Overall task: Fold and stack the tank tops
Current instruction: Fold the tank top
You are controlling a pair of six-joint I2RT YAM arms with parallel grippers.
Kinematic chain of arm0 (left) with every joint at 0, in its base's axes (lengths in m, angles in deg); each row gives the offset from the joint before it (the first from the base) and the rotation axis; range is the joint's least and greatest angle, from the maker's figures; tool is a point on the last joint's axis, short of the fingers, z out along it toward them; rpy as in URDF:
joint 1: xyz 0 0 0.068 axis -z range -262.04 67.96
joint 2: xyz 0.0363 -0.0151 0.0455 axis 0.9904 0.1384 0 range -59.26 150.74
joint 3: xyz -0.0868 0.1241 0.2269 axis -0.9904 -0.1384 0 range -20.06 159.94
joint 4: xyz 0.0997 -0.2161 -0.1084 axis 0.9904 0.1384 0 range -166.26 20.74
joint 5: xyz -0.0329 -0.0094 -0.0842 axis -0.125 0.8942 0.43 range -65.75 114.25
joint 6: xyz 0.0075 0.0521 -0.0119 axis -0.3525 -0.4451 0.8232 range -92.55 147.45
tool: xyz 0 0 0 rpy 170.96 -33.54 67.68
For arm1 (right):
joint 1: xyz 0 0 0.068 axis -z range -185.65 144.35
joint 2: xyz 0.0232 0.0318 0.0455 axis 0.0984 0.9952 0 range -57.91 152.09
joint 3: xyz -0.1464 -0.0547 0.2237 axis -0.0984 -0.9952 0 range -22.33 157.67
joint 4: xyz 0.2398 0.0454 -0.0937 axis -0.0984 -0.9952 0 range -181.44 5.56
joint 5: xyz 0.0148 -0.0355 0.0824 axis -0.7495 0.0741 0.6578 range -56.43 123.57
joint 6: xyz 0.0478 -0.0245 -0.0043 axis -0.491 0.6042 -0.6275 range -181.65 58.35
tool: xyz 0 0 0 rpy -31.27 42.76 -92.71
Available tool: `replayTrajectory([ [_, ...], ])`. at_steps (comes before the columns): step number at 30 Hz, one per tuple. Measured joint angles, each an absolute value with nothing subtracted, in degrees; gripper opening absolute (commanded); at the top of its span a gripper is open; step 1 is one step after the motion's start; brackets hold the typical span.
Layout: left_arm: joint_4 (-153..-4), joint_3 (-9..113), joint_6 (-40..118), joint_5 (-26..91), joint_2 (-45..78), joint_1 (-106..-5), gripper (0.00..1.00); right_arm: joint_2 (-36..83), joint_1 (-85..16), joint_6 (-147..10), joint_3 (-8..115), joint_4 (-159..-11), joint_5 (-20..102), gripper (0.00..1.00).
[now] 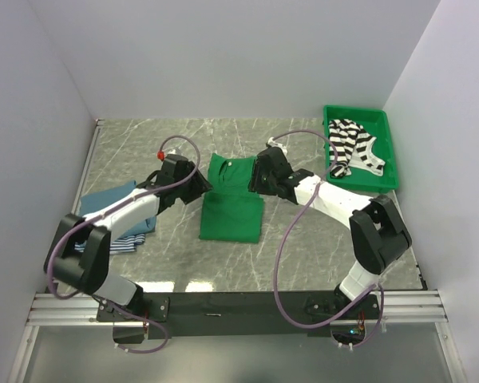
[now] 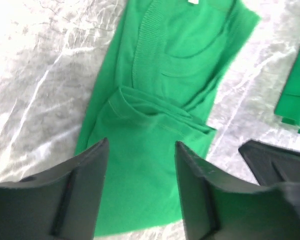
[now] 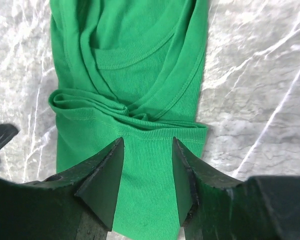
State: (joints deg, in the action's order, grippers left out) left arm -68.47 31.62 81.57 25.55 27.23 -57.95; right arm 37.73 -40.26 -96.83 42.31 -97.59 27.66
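The plain green tank top [image 1: 231,203] lies in the middle of the table, its lower half folded up over the body. My left gripper [image 1: 199,183] hovers at its left edge, open and empty. In the left wrist view the gripper [image 2: 141,147] is above the folded green cloth [image 2: 155,100]. My right gripper [image 1: 259,177] hovers at its right edge, open and empty. In the right wrist view the gripper [image 3: 147,142] is above the folded hem [image 3: 140,125]. The black-and-white striped top [image 1: 353,146] lies in the bin. A solid blue top [image 1: 110,199] lies on a blue-white striped one [image 1: 120,241] at the left.
The rigid green bin [image 1: 391,155] stands at the back right and shows at the edge of the left wrist view [image 2: 295,95]. White walls close in the marble table [image 1: 223,140] on three sides. The arm bases sit on the near rail [image 1: 239,307].
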Motion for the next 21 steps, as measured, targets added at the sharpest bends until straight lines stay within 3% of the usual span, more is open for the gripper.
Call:
replayTrajectory([
  [7,-69.50,26.02,84.37,25.09,22.12,-54.17,0.18,37.23,-42.53,-96.24,42.97,-98.40,25.50,0.42],
  [13,-70.04,25.48,86.54,25.55,26.47,-52.85,0.08,44.35,-44.63,-95.86,48.80,-98.64,25.98,0.33],
  [21,-72.93,22.57,90.27,25.27,28.00,-52.61,0.08,57.97,-44.63,-95.19,55.38,-98.55,27.97,0.32],
])
